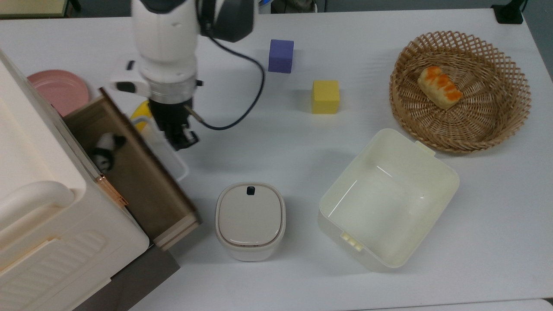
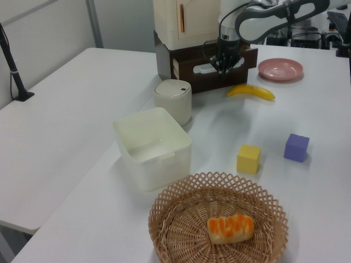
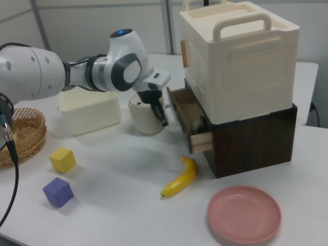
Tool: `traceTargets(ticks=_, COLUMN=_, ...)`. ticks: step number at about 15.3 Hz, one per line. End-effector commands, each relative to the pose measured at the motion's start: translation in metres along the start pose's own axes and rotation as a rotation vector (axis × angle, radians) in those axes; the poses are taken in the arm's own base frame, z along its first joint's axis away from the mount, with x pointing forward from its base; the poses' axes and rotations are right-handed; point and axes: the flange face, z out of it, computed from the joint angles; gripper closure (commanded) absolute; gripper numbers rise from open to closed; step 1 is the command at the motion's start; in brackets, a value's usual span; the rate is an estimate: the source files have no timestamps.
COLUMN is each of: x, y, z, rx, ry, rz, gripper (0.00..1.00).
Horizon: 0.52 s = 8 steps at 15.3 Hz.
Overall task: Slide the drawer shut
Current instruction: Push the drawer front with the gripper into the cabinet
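Note:
The drawer (image 1: 142, 190) is a light-wood box with a dark brown front panel, standing partly out of the dark brown cabinet (image 1: 39, 224). A small panda toy (image 1: 103, 154) lies inside it. My gripper (image 1: 182, 139) is shut with nothing held, and its tip sits against the outer side of the drawer's white loop handle (image 1: 170, 157). In the left view the gripper (image 2: 224, 64) hangs in front of the dark drawer front (image 2: 200, 79). In the right view the gripper (image 3: 163, 119) is just to the left of the drawer (image 3: 192, 120).
A white lidded container (image 1: 249, 220) stands close to the drawer's near corner. The cream bin (image 1: 449, 172), yellow block (image 1: 325, 96), purple block (image 1: 281, 55) and a basket (image 1: 510, 69) with bread (image 1: 440, 86) lie to the top view's right. A banana (image 3: 179, 178) and pink plate (image 1: 58, 88) flank the drawer.

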Motion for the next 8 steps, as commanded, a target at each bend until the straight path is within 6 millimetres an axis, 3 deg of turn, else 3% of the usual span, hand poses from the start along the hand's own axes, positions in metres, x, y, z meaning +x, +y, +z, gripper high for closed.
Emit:
traceTargets(ticks=1, x=0.0428, y=0.0243, z=0.0061, rx=0.036, ry=0.117, rz=0.056, gripper=1.0)
traceTargets(ticks=8, x=0.0469, y=0.0284, z=0.0064, rx=0.021, ry=0.138, rz=0.044, gripper=0.99)
